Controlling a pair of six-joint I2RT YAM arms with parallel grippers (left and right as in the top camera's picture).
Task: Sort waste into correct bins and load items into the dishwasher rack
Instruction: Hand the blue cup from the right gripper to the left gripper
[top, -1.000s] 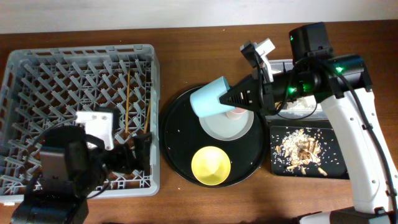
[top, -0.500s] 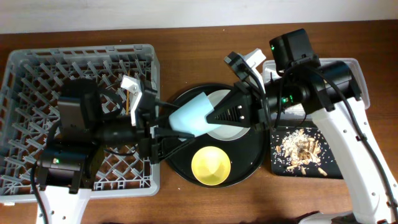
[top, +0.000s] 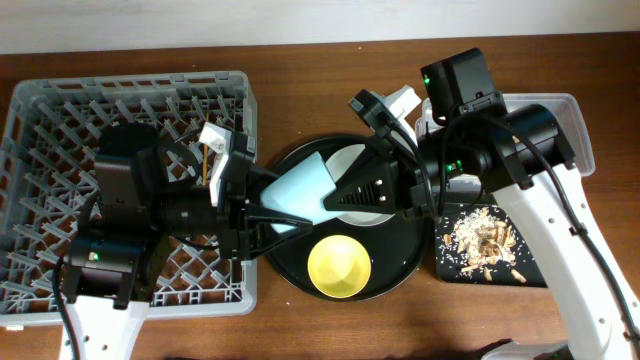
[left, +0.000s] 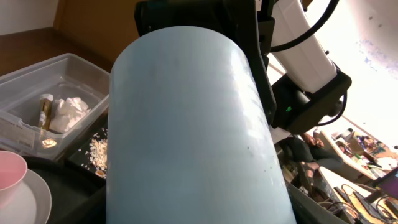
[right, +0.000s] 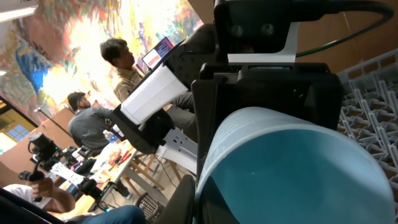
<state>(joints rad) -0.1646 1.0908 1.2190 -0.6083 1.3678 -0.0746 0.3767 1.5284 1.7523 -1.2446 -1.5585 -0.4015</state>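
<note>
The blue cup (top: 300, 190) hangs on its side over the left edge of the round black tray (top: 400, 265), between both grippers. My right gripper (top: 335, 192) is shut on its rim, with one finger inside the cup (right: 298, 174). My left gripper (top: 262, 208) has its fingers either side of the cup's base end. The cup (left: 193, 124) fills the left wrist view and hides those fingers. The yellow bowl (top: 339, 266) and the plate (top: 348, 160) sit on the round tray. The pink cup (left: 9, 177) stands on the plate. The chopsticks (top: 207, 165) lie in the dishwasher rack (top: 60, 110).
The clear tub (top: 578, 125) at the right holds white tissue (left: 68, 112) and gold foil (left: 45, 111). The shallow black tray (top: 545, 278) in front of it holds beige food scraps (top: 488, 240). Both arms cross above the round tray and the rack's right edge.
My right gripper carried the blue cup left over the round tray. My left arm swung from the rack's front up to the cup. Little has moved in the last half second.
</note>
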